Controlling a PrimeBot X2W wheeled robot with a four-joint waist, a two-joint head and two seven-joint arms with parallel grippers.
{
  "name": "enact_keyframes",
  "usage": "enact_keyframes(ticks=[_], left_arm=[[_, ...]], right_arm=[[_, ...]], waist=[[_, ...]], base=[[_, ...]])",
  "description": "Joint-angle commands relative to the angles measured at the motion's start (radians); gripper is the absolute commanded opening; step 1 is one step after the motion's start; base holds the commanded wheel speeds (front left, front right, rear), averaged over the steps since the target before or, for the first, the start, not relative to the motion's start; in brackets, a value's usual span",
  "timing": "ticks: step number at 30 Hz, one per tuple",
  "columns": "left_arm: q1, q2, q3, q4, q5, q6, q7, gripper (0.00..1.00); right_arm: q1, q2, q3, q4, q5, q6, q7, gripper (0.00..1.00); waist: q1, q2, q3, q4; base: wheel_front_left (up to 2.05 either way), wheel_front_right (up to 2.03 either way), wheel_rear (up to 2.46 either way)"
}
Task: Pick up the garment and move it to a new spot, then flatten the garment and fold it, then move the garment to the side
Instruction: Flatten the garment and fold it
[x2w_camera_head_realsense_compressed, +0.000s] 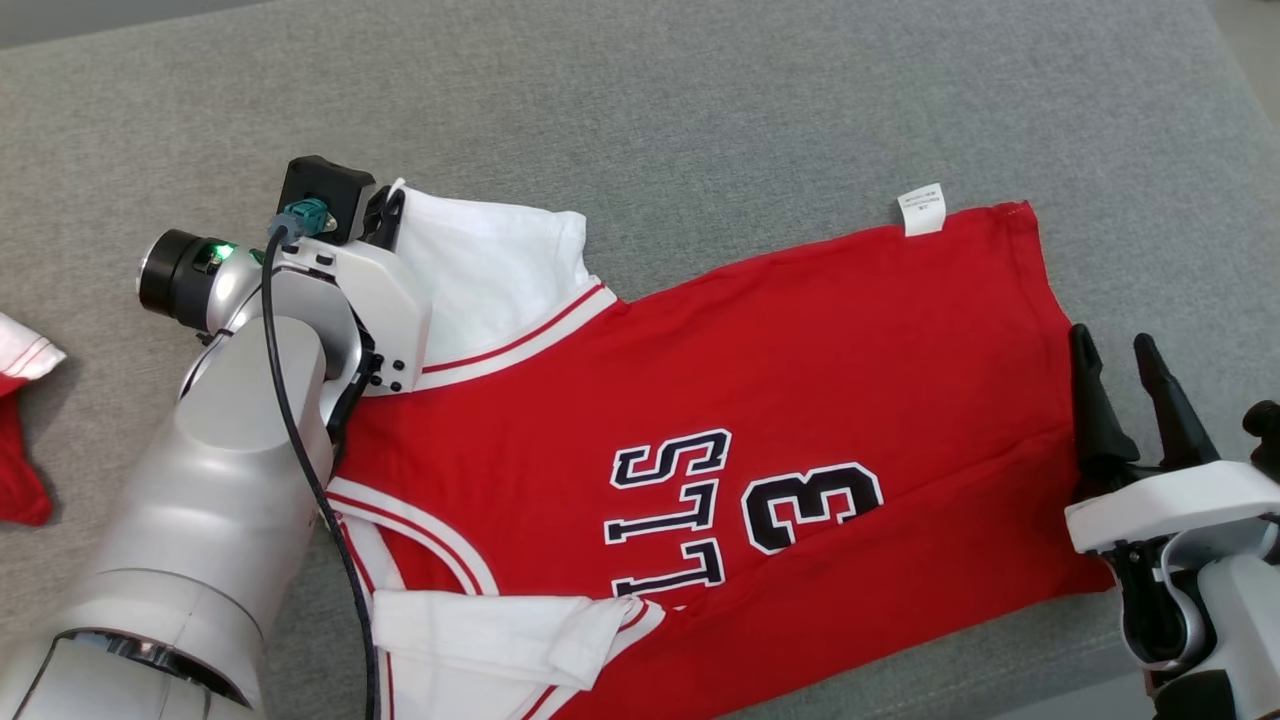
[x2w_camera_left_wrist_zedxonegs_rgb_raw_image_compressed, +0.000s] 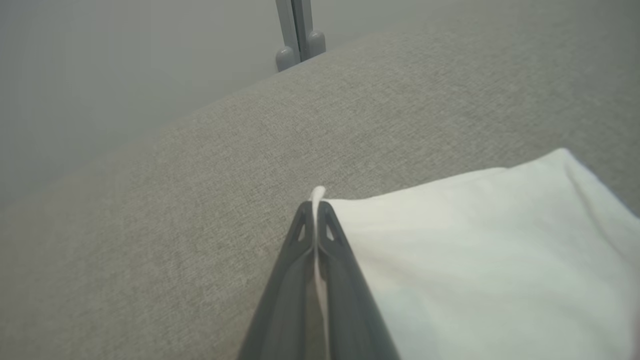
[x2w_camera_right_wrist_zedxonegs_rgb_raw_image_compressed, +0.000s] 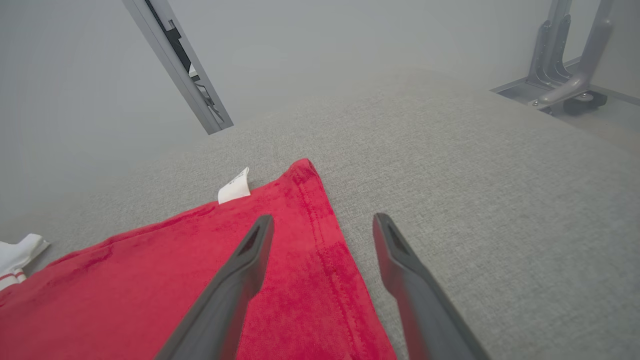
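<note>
The red garment (x2w_camera_head_realsense_compressed: 800, 380) is lying spread over the middle of the grey table (x2w_camera_head_realsense_compressed: 700, 120), with its hem pointing toward the right edge, its white sleeves toward the left edge, and a small white label (x2w_camera_head_realsense_compressed: 921, 208) sticking out at the far hem corner. The left pincer (x2w_camera_left_wrist_zedxonegs_rgb_raw_image_compressed: 315, 210) is pinching the edge of the far white sleeve (x2w_camera_left_wrist_zedxonegs_rgb_raw_image_compressed: 475, 240), its two fingers pressed together on the cloth. The right pincer (x2w_camera_head_realsense_compressed: 1112, 340) is hovering wide apart at the hem, holding nothing, one finger over the red cloth and the other over the bare table.
</note>
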Motion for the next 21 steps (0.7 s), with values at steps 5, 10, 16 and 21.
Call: enact_keyframes(ticks=[5,10,16,21], left_arm=[[0.001,-0.014,0.016,-0.014,-0.029,-0.004,-0.054,0.0],[0.015,-0.03,0.024,-0.042,-0.047,-0.017,-0.08,0.0],[0.021,-0.042,0.014,-0.085,-0.051,-0.035,-0.087,0.0],[0.027,-0.048,0.003,-0.13,-0.054,-0.042,-0.089,0.0]], right_arm=[[-0.03,-0.033,-0.008,0.018,-0.024,0.0,-0.005,1.0],[-0.083,-0.072,0.014,0.087,-0.009,0.0,-0.005,1.0],[-0.192,-0.133,0.105,0.229,0.039,0.0,-0.005,1.0],[-0.288,-0.197,0.208,0.353,0.08,0.0,0.002,1.0]], waist=[[0.0,0.0,-0.02,0.039],[0.0,0.0,-0.031,0.077],[0.0,0.0,-0.026,0.109],[0.0,0.0,-0.014,0.143]], base=[[0.0,0.0,0.0],[0.0,0.0,0.0],[0.0,0.0,0.0],[0.0,0.0,0.0]])
